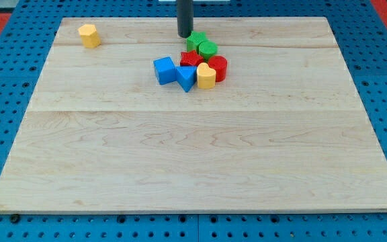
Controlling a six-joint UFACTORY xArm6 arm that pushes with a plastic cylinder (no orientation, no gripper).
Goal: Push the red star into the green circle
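The red star (190,58) lies in a tight cluster near the board's top middle, partly hidden by its neighbours. The green circle (207,48) sits just up and right of it, touching it. A second green block (195,42) of unclear shape lies beside the circle to its left. My tip (185,35) stands just above and left of this green block, close to it, and above the red star.
A red cylinder (218,66), a yellow heart (205,76), a blue cube (164,70) and a blue triangle (186,76) pack the cluster's lower side. A yellow block (89,35) lies alone at the top left. The wooden board (193,161) sits on blue pegboard.
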